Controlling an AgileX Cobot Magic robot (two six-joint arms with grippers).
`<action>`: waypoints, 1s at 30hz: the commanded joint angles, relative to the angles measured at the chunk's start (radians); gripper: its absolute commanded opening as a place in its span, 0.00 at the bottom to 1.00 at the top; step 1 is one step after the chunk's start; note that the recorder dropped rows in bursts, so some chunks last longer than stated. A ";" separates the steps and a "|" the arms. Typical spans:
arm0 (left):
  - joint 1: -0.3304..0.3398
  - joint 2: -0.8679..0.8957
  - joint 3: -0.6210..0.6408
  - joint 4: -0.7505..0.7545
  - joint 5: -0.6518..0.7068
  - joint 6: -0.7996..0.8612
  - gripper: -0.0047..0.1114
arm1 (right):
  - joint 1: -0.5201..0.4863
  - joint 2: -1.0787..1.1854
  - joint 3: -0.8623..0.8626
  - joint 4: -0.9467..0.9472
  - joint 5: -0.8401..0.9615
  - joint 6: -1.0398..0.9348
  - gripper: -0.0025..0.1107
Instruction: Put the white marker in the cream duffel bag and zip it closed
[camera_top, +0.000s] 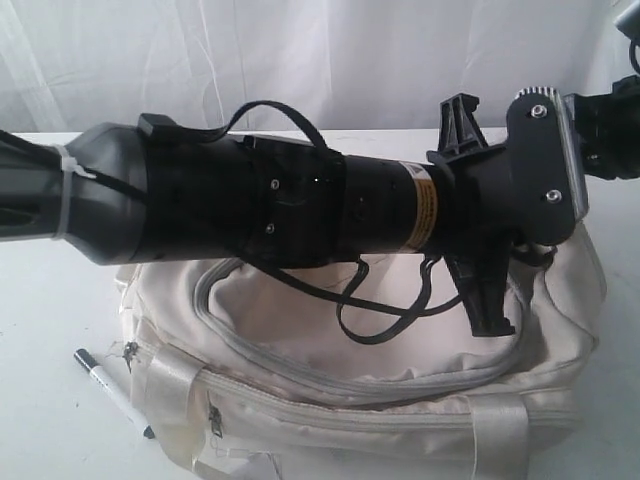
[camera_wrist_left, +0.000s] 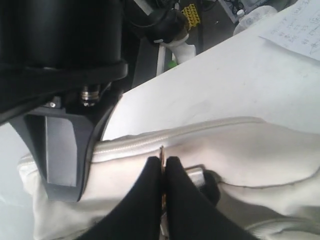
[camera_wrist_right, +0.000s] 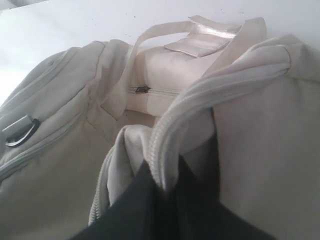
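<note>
Pinching the cream duffel bag's zip, left gripper fingers stay slightly apart.

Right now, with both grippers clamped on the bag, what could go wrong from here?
1. The white marker lies on the table beside the cream duffel bag, not in it; zipping now would shut it out.
2. The left gripper pinches only a thin zipper pull at its fingertips; it could slip off.
3. The right gripper is shut on the zipper edge; tugging may drag the soft bag.
</note>
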 joint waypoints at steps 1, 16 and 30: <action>-0.025 -0.031 -0.001 0.050 0.048 -0.087 0.04 | -0.013 0.014 -0.005 0.019 -0.025 -0.011 0.02; -0.109 -0.148 0.175 0.243 0.012 -0.327 0.04 | -0.019 0.110 -0.065 -0.001 -0.078 -0.009 0.02; -0.184 -0.247 0.319 0.240 0.010 -0.399 0.04 | -0.019 0.194 -0.156 -0.028 -0.089 0.026 0.02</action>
